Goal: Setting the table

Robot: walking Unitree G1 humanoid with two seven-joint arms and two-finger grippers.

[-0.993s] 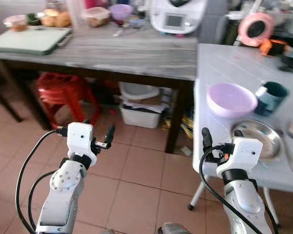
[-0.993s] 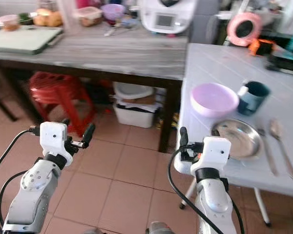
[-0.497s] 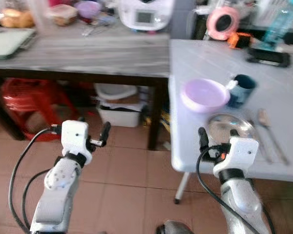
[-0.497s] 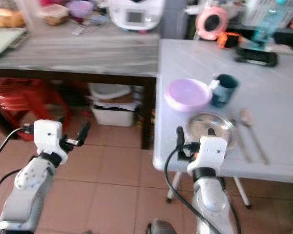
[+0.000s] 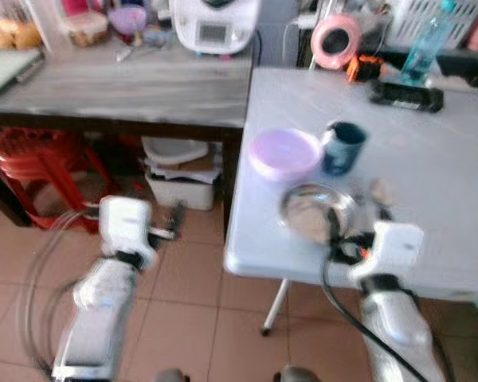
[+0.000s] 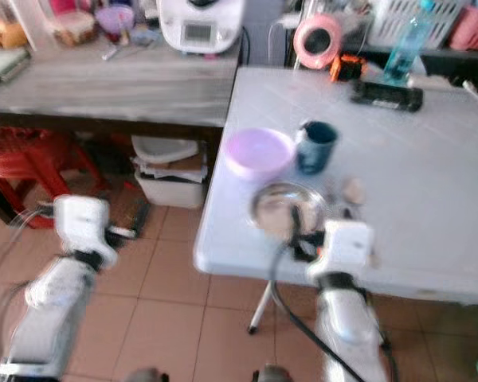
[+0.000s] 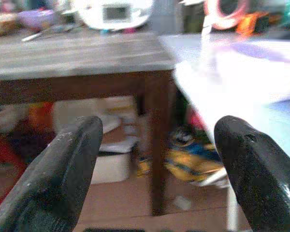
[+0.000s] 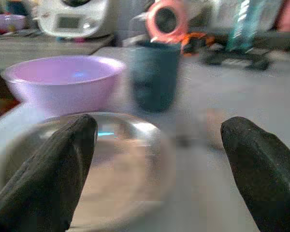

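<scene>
Over on the left, the long grey wooden side table (image 5: 143, 83) carries a white kitchen appliance (image 5: 215, 24) and some tubs, with a red plastic stool (image 5: 32, 155) tucked beneath it. The left gripper (image 7: 154, 169) hangs over the tiled floor beside that table, its two black fingers spread wide with nothing between them, well apart from any dish.

Moving right, the white folding table (image 5: 454, 175) holds the setting: a round lilac plastic bowl (image 5: 285, 153), a dark teal mug (image 5: 342, 146) just beside it, and nearer the table's front edge a shallow round steel plate (image 5: 317, 211). A spoon (image 5: 380, 191), badly blurred, seems to lie just right of the plate. Further back are a pink round object (image 5: 337, 40), a black flat device (image 5: 406, 94) and a clear blue bottle (image 5: 422, 48).

The right gripper (image 8: 157, 169) is held at the table's front edge, fingers open and empty, aimed straight across the steel plate, with bowl and mug behind it. That plate lies directly ahead of the right fingers, so the right arm looks far better placed to work on it.

Compared with a second ago, the whole view has swung right and closer to the white table; the dishes themselves appear unmoved, and the right gripper is still by the plate's rim, a little higher than before
</scene>
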